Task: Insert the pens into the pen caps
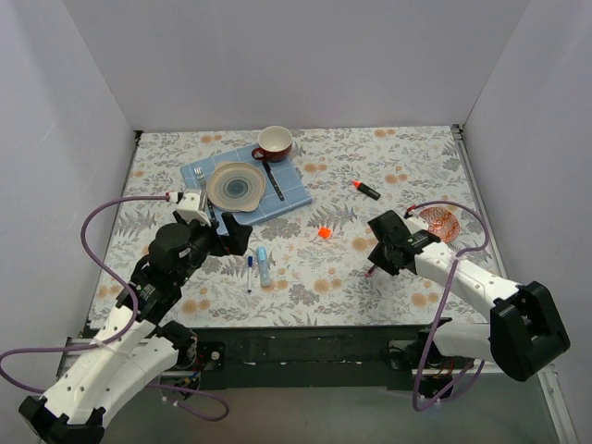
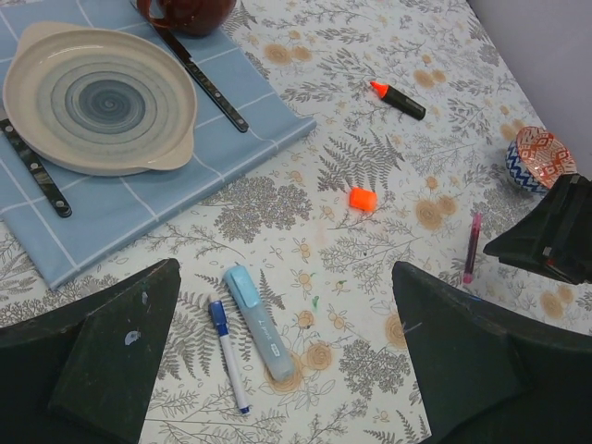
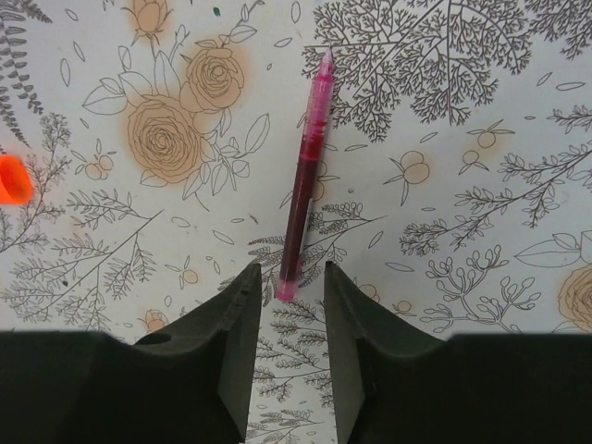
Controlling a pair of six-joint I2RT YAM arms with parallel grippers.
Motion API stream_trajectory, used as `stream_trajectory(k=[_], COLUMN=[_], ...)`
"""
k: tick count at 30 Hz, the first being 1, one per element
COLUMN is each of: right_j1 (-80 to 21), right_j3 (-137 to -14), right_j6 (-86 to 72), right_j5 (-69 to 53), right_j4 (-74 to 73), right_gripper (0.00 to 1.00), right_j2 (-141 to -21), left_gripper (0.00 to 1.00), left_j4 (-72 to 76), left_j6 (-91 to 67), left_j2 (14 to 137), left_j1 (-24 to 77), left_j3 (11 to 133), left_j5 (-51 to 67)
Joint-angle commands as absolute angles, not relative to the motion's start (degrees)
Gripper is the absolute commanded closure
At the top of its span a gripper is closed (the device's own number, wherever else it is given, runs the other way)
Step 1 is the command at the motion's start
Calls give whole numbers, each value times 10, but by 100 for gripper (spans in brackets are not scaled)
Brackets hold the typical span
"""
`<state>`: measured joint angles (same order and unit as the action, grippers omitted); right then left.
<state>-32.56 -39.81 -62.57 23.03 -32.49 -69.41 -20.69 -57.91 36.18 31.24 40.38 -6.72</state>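
The thin maroon pen (image 3: 305, 171) lies flat on the flowered cloth. Its pink near end sits between the fingertips of my right gripper (image 3: 289, 277), whose jaws stand narrowly open and clear of it on both sides. The orange cap (image 2: 363, 199) lies loose mid-table. The black orange-tipped highlighter (image 2: 400, 100) rests farther back. The light-blue marker (image 2: 259, 324) and the white-and-blue pen (image 2: 228, 354) lie side by side, each with a cap on its far end. My left gripper (image 2: 285, 277) hangs wide open above them, holding nothing.
A blue placemat (image 1: 289, 196) at the back left carries a cream plate (image 1: 236, 185), cutlery and a red mug (image 1: 274, 142). A small patterned bowl (image 1: 442, 223) stands just behind my right arm. White walls close in three sides.
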Motion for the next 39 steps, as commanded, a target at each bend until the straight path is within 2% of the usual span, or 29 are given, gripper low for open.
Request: stream_trajectory(k=[1, 14, 24, 25, 26, 27, 28, 31, 34, 39], right_j1=[-319, -313, -313, -313, -314, -314, -315, -327, -349, -387], right_j3=[-442, -458, -439, -431, -426, -423, -415, -404, -383, -316], right_j6=[-664, -687, -658, -648, -638, -619, -606, -567, -492, -404], right_j5=[216, 218, 233, 229, 227, 222, 216, 206, 181, 86], right_j4=[-336, -354, -327, -322, -316, -312, -296, -264, -195, -64], right_gripper=[61, 72, 77, 83, 94, 98, 99, 99, 99, 99], right_j2=[-728, -822, -846, -844, -842, -839, -833, -808, -764, -666], left_gripper=[2, 2, 2, 2, 2, 4, 9, 10, 11, 20], left_j4=[-181, -176, -172, -171, -171, -181, -192, -220, -196, -99], left_j6=[-572, -569, -569, -570, -572, -573, -589, -647, -713, -805], left_j2=[345, 352, 330, 331, 337, 344, 353, 393, 438, 513], left_j1=[313, 314, 314, 313, 313, 314, 314, 313, 313, 313], left_j3=[389, 385, 380, 380, 384, 390, 404, 444, 451, 412], left_j5=[-70, -17, -4, -1, -1, 17, 14, -20, 67, 184])
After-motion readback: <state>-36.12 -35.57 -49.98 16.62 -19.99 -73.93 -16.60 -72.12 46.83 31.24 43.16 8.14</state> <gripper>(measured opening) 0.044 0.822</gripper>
